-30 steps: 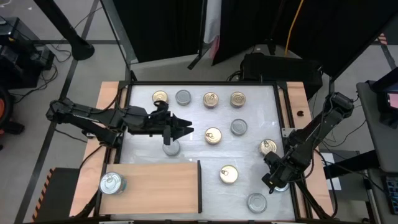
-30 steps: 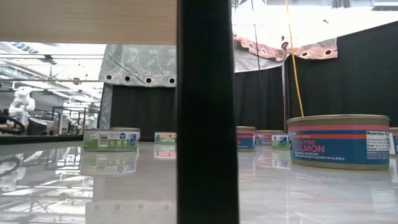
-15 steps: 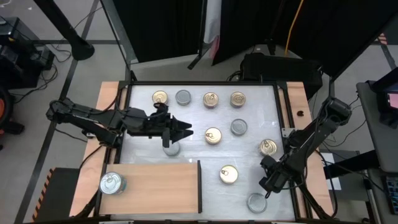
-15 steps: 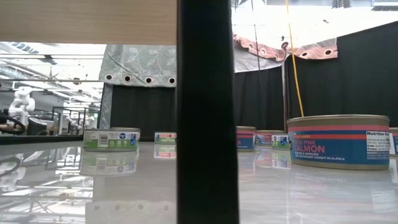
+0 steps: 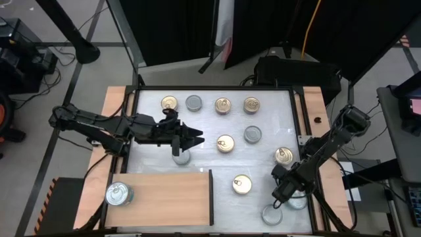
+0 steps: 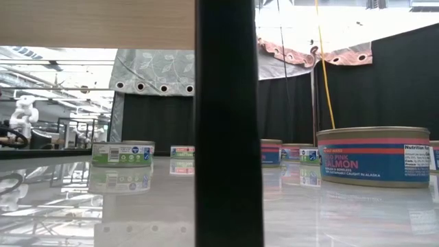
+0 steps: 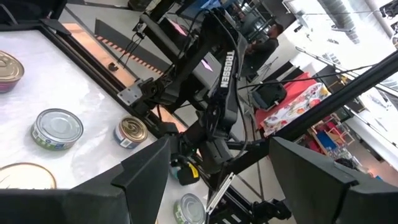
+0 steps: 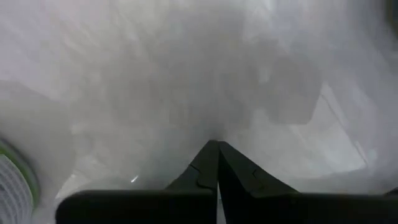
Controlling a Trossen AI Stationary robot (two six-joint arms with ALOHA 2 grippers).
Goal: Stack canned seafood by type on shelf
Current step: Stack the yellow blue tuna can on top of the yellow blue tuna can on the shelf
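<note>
Several round flat tins stand on the white tabletop (image 5: 204,125), some with gold lids such as one (image 5: 225,143), others silver such as one (image 5: 252,134). The wooden shelf board (image 5: 171,197) lies at the near left and carries one silver tin (image 5: 118,193). My left gripper (image 5: 192,138) is open and empty, held level over the table's middle; a silver tin (image 5: 181,157) stands just on its near side. My right gripper (image 5: 279,195) is shut and empty, pointing down at the bare table (image 8: 186,74), just beyond a silver tin (image 5: 271,214) at the near edge; that tin's rim also shows in the right wrist view (image 8: 12,180).
A gold tin (image 5: 241,184) stands left of my right gripper and another (image 5: 283,155) beyond it. A row of tins lines the far edge (image 5: 223,105). In the low view a dark upright bar (image 6: 230,123) hides the middle; a salmon tin (image 6: 374,156) stands to its right.
My right gripper has moved down toward the table and a little to the left, closer to the silver tin at the near edge. My left gripper has kept still.
</note>
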